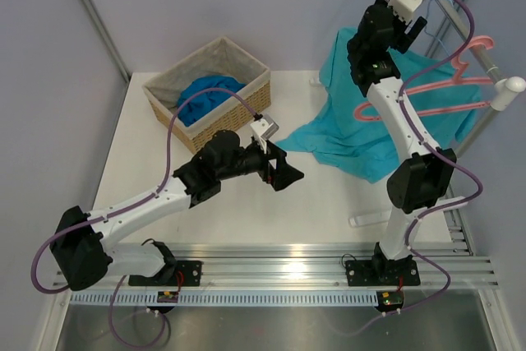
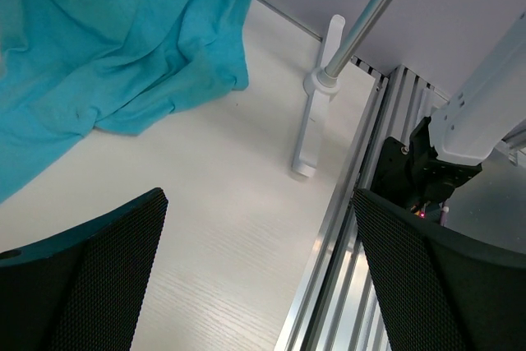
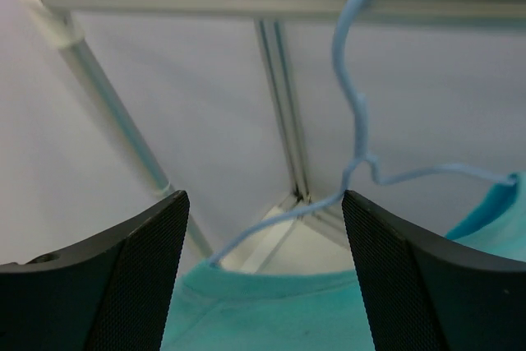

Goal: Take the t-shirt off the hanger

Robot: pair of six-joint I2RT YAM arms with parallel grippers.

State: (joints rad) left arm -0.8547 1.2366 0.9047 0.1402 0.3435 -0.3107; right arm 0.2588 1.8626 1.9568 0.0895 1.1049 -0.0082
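Observation:
The teal t-shirt hangs from the rail at the right, its hem spread on the table. In the right wrist view its collar sits just below my open jaws. The thin light-blue wire hanger rises out of the collar and hooks over the rail. My right gripper is open, raised high beside the shirt's neck and holding nothing. My left gripper is open and empty above the table, left of the shirt's hem.
A wicker basket with a royal-blue cloth stands at the back left. A pink plastic hanger hangs on the white rail. The rack's foot and upright pole stand near the table's right edge.

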